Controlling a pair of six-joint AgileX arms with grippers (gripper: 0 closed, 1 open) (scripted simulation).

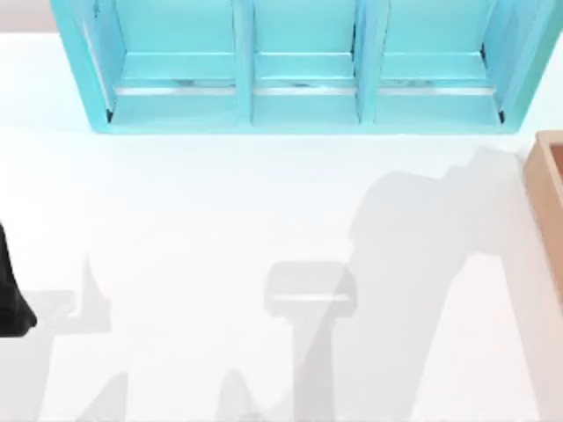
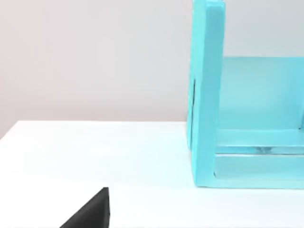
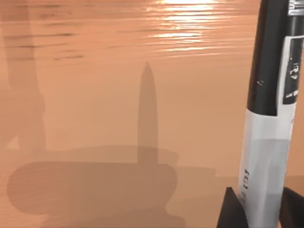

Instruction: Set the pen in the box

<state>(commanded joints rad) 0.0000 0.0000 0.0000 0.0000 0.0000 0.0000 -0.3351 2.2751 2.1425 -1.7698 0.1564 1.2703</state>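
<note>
One arm's doing the work: the right gripper (image 3: pixel 259 209) has its fingers closed on the pen (image 3: pixel 270 95), held upright at the right side of its wrist frame, over what looks like the box's tan floor. In the top view the box (image 1: pixel 547 189) pokes in at the right edge. I'd lower it slowly, then let go close to the floor so it doesn't bounce. Left gripper (image 2: pixel 90 211) sits parked, lower left of its wrist frame; can't tell about its fingers.

left arm (image 1: pixel 10 294): black, matte | right gripper (image 3: pixel 259 209) fingers (image 3: pixel 232 211): black, flat-faced, angular
</note>
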